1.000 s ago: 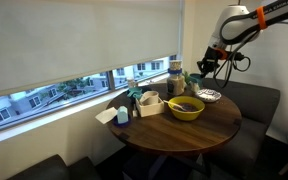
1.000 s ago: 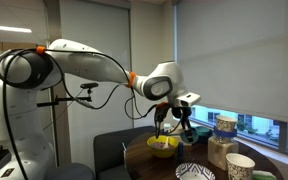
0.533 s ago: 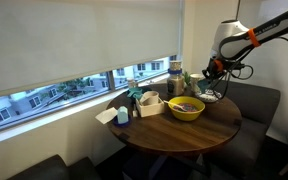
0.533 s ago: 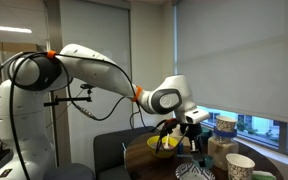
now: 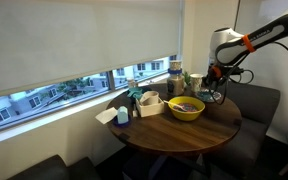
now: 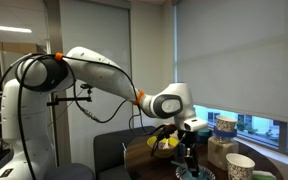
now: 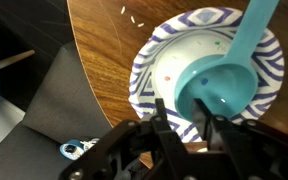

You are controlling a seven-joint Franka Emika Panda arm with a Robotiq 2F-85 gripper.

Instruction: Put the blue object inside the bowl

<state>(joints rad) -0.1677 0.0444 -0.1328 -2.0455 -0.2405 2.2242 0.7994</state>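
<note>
Yellow bowl (image 5: 186, 108): mid-table, blue object not in it. Striped plate (image 7: 144, 72): right of the bowl, holds the blue object (image 7: 224, 80). Gripper (image 7: 187, 118): low over the plate, jaws parted astride the object's round end, apparently not clamped. The object is being released on the plate.

Window daylight, dim interior, blurry wrist view

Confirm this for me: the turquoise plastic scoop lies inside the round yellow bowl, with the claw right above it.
Not quite. The turquoise plastic scoop lies on the blue-and-white striped plate, not inside the round yellow bowl; the wrist view shows this. The claw is indeed right above it.
</note>
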